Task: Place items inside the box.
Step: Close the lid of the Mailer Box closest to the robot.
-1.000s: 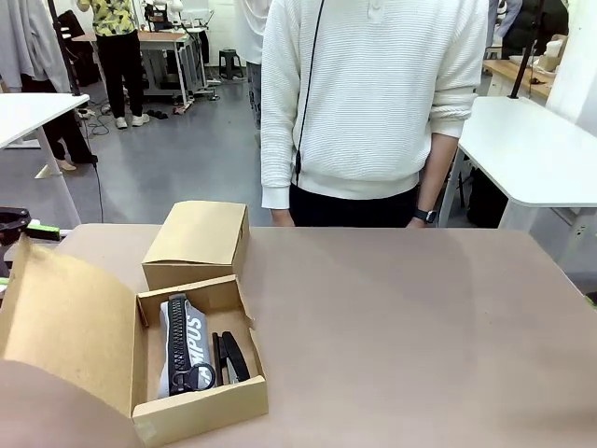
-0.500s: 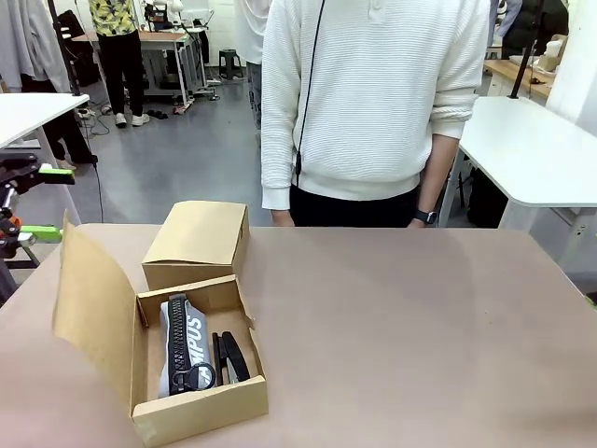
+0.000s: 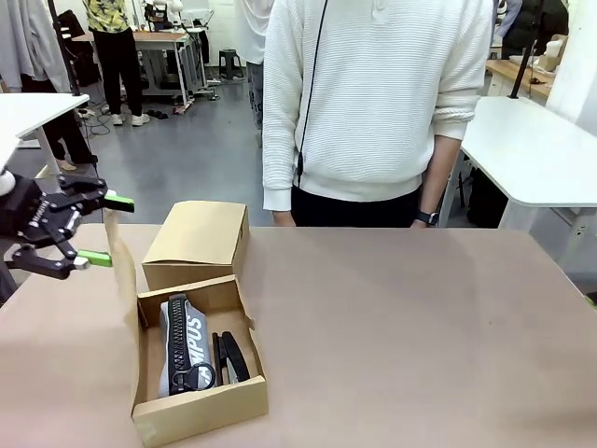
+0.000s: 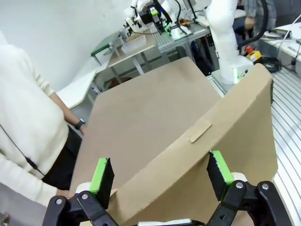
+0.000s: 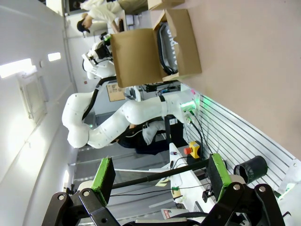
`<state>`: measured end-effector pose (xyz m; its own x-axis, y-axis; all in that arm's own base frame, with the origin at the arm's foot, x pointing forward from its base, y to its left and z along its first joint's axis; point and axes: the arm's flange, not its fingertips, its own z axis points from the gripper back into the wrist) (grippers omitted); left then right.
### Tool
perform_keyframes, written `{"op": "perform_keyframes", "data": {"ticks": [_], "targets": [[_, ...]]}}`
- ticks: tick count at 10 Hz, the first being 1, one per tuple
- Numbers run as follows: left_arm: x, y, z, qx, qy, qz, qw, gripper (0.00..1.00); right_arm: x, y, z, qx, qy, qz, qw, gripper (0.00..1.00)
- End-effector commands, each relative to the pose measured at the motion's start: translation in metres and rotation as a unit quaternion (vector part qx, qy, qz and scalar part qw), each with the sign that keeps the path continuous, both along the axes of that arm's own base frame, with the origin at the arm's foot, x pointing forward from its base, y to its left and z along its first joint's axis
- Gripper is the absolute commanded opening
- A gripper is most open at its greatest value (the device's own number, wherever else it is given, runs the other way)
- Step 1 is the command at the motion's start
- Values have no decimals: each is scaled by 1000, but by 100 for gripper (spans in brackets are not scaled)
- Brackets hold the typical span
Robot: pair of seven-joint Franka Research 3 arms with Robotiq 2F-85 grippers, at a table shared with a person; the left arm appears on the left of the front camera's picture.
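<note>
The left gripper (image 3: pixel 93 230) has swung the box's flap lid (image 3: pixel 121 266) from flat-open to upright.

- Plain brown kraft cardboard box (image 3: pixel 201 401), hinged flap likewise brown
- Grey fabric pencil case (image 3: pixel 187 341), white lettering, black zipper
- Black stapler (image 3: pixel 230 357), seemingly
- Desk (image 3: pixel 420 336): dull pinkish-brown
- Left gripper (image 3: pixel 101 229): black, green pads

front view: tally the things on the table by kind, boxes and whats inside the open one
cardboard boxes: 2, the open box and the closed box behind it
pencil case in the open box: 1
black stapler in the open box: 1
total: 4
</note>
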<state>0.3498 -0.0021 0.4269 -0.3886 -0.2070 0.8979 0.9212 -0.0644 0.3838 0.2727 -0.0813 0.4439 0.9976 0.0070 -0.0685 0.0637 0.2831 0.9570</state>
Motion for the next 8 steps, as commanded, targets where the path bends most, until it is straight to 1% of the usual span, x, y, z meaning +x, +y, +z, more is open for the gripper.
{"op": "perform_keyframes", "data": {"ticks": [1, 2, 3, 4, 5, 6, 7, 8], "targets": [[-67, -31, -40, -35, -3, 6, 999, 100, -1, 0, 6, 5, 8, -2, 1000, 100], [-68, -35, -49, -38, 2, 8, 999, 100, -1, 0, 6, 5, 8, -2, 1000, 100], [-70, -42, -64, -37, 3, 16, 999, 100, -1, 0, 6, 5, 8, -2, 1000, 100], [-73, -50, -81, -46, -16, 30, 998, 100, -1, 0, 6, 5, 8, -2, 1000, 100], [-78, -57, -85, -60, -38, 36, 997, 100, -1, 0, 6, 5, 8, -2, 1000, 100], [-84, -62, -82, -57, -46, 35, 997, 100, -1, 0, 6, 5, 8, -2, 1000, 100], [-91, -67, -82, -49, -36, 20, 998, 100, -1, 0, 6, 5, 8, -2, 1000, 100], [-96, -74, -90, -22, -28, 5, 999, 100, -1, 0, 6, 5, 8, -2, 1000, 100]]}}
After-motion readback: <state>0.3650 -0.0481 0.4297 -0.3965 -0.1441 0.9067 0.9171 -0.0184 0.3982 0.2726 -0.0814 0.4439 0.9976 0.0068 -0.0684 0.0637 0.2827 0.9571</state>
